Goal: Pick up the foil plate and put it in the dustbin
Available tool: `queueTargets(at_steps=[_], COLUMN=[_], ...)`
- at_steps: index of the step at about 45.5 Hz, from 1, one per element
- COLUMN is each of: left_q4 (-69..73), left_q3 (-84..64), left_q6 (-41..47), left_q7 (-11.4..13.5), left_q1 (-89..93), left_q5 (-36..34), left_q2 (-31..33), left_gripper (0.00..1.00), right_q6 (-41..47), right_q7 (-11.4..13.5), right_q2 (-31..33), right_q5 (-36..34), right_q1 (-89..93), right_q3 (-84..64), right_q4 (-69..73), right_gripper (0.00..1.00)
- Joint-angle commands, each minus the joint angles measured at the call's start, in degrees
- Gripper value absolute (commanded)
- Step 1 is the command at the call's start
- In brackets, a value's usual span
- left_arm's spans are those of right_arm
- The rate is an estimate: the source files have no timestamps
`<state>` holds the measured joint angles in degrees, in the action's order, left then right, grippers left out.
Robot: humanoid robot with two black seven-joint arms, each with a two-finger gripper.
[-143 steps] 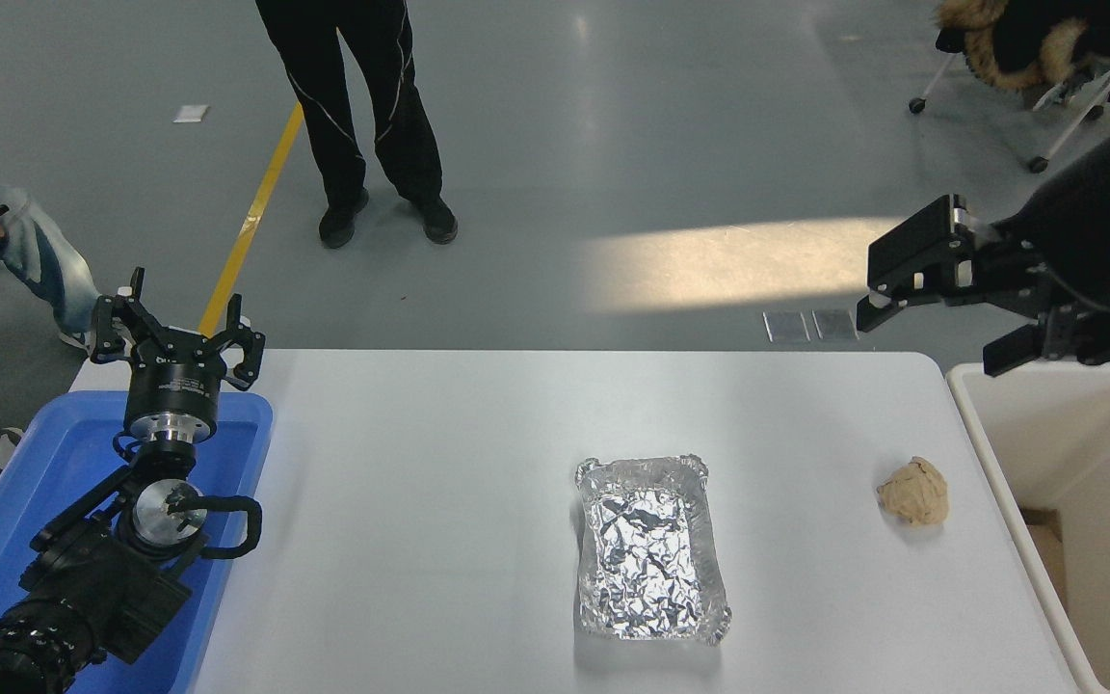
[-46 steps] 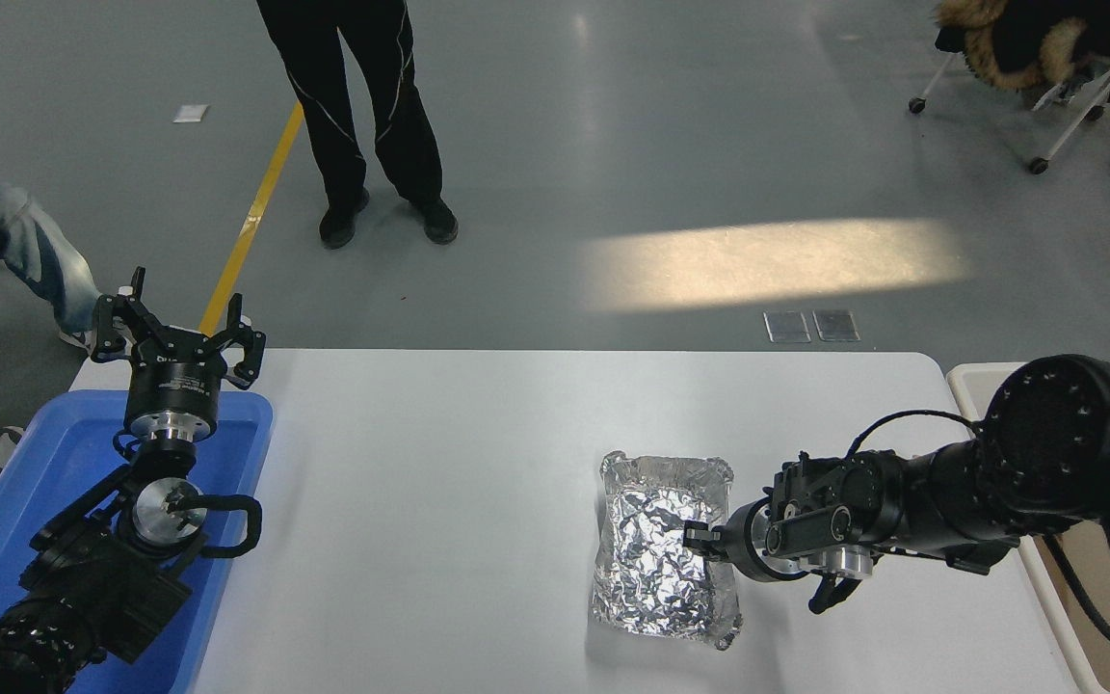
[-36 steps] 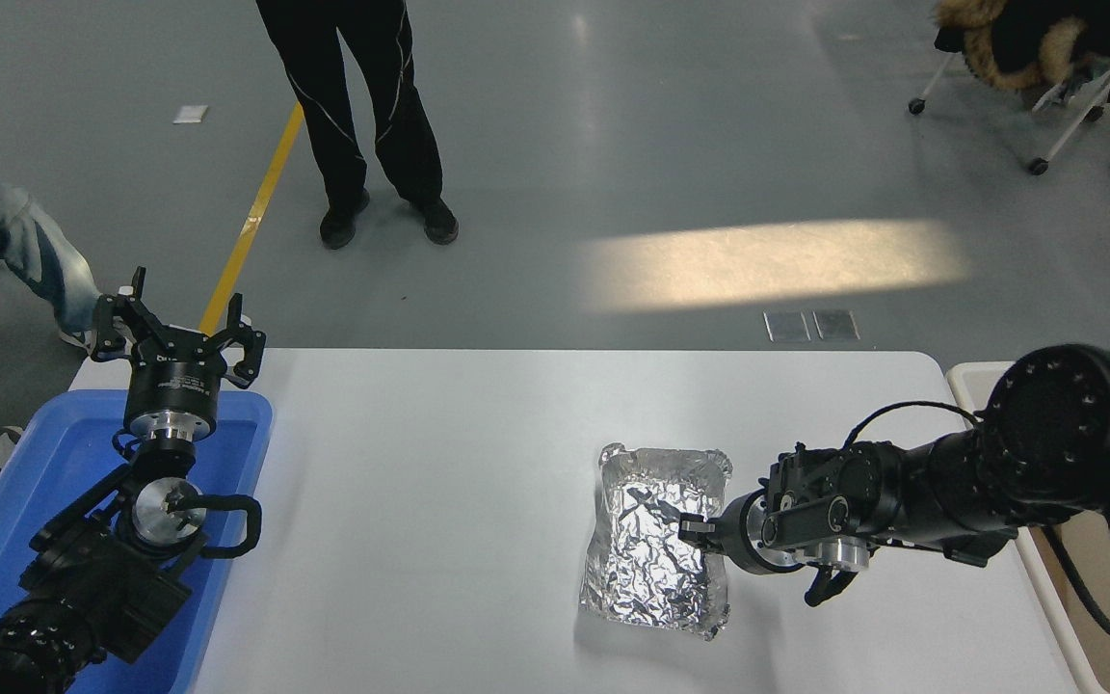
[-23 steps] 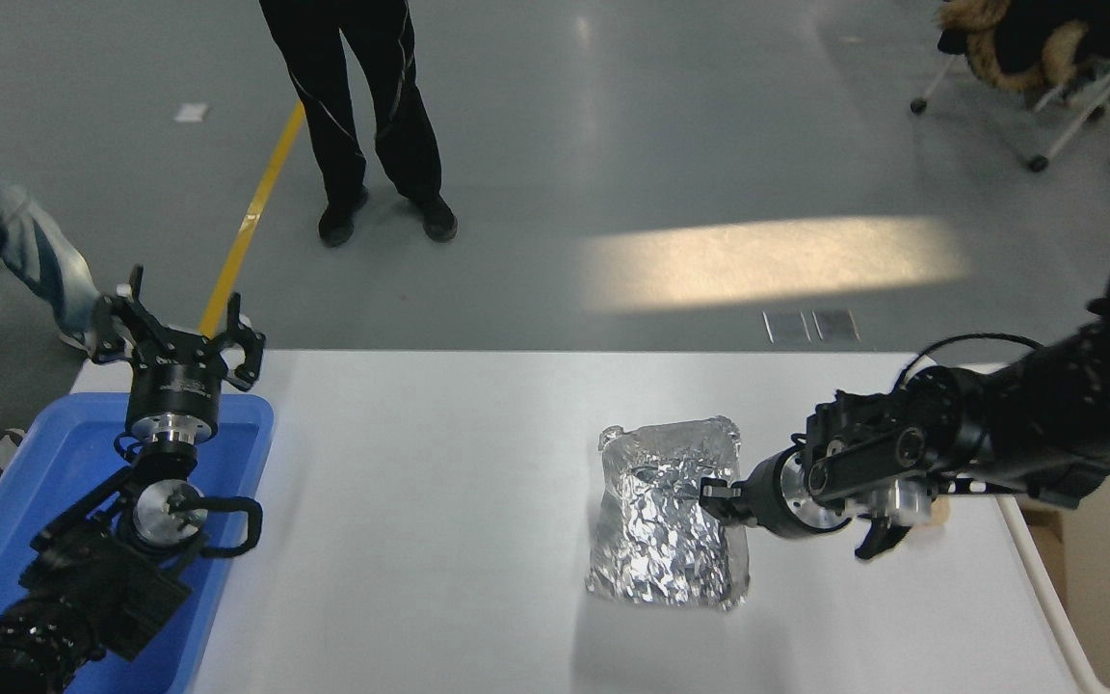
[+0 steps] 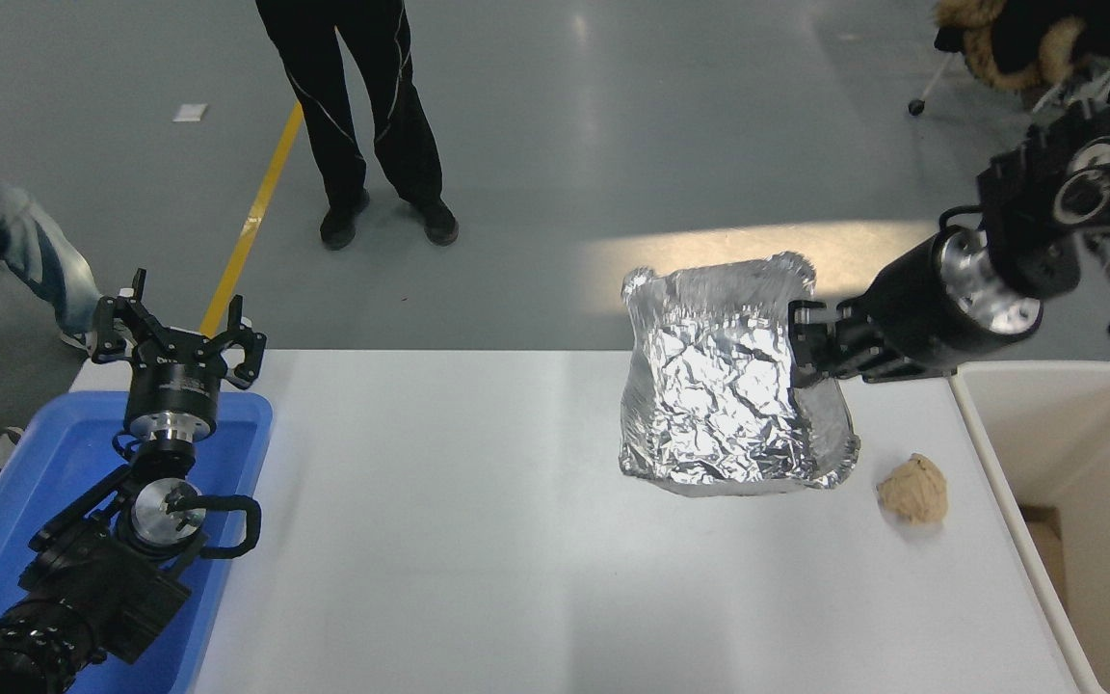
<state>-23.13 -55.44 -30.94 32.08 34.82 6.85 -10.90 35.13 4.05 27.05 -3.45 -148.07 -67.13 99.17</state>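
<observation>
The shiny, wrinkled foil plate hangs in the air above the table's far right part, tilted with its inside facing me. My right gripper is shut on the plate's right rim and holds it up; its arm comes in from the upper right. The cream-white dustbin stands at the table's right edge, to the right of the plate. My left gripper is parked open and empty at the lower left, above the blue bin.
A small tan paper ball lies on the white table just below the held plate, near the dustbin. A blue bin sits at the left edge. A person stands beyond the table; another is at the far left.
My right gripper closed on the foil plate's right rim, then lifted it off the table, up and to the right toward the dustbin. The left arm has not moved.
</observation>
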Motion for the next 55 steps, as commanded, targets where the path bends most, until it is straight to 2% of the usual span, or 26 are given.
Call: queueTargets(at_steps=[1, 11, 31, 40, 55], left_q4=[-0.1, 0.0, -0.1, 0.0, -0.1], left_q3=[0.0, 0.0, 0.0, 0.0, 0.0], left_q6=[0.0, 0.0, 0.0, 0.0, 0.0], left_q7=[0.0, 0.0, 0.0, 0.0, 0.0], left_q1=[0.0, 0.0, 0.0, 0.0, 0.1], left_q5=[0.0, 0.0, -0.1, -0.1, -0.1], left_q2=[0.0, 0.0, 0.0, 0.0, 0.0], left_gripper=[0.99, 0.99, 0.99, 0.99, 0.99], right_q6=[5.7, -3.5, -23.0, -24.1, -24.3], right_q7=[0.0, 0.0, 0.1, 0.3, 0.7], right_q2=[1.7, 3.3, 8.4, 12.2, 11.7], right_q5=[-0.4, 0.9, 0.1, -3.8, -9.9], right_q1=[-6.6, 8.1, 48.0, 66.1, 92.8], right_q3=[-3.4, -8.5, -6.7, 1.7, 16.4], right_q4=[0.8, -4.9, -31.9, -47.9, -74.4], right_gripper=[0.0, 0.0, 0.0, 0.0, 0.0])
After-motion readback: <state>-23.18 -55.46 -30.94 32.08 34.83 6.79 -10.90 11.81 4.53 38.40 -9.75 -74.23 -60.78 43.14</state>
